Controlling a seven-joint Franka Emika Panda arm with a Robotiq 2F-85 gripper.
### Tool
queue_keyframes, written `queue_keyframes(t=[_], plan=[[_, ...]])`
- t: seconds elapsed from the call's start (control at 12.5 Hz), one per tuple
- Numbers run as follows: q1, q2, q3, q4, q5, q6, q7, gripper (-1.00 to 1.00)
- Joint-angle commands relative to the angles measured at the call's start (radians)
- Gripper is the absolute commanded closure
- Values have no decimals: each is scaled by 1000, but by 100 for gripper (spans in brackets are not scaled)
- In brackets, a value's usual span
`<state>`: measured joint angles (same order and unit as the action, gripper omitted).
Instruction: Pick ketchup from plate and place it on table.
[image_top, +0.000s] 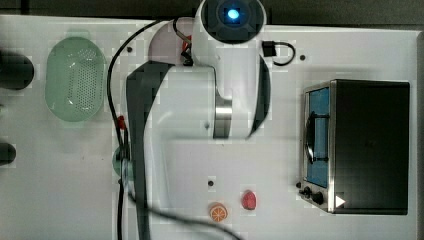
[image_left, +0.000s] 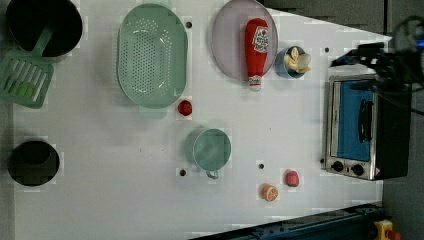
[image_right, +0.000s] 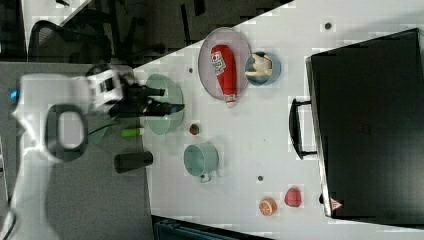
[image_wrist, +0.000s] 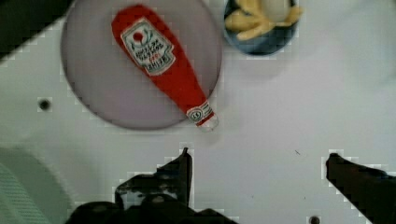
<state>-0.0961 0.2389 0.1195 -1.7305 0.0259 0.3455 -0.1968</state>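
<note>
One ketchup (image_wrist: 161, 60) lying flat, cap overhanging plate (image_wrist: 93, 93)

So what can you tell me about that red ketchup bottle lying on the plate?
The ketchup is a slim red bottle, plastic by the look of it, with a white printed label on its wide body and a pale cap at the narrow neck. It lies flat on its side on the mauve-grey plate, label up, its cap end poking over the rim above the white table. Only the plate seems to touch it; the open fingers are apart from it.
</note>
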Motion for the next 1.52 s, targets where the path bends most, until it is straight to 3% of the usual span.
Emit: queue_keyframes(t=[0.08, 0.72, 0.96, 1.52], plan=[[15, 88, 15, 44, -4, 7, -172, -100], [83, 382, 19, 231, -120, 134, -334, -100], [98, 464, 17, 245, -170, 221, -334, -100], [98, 577, 15, 245, -189, 387, -334, -100]])
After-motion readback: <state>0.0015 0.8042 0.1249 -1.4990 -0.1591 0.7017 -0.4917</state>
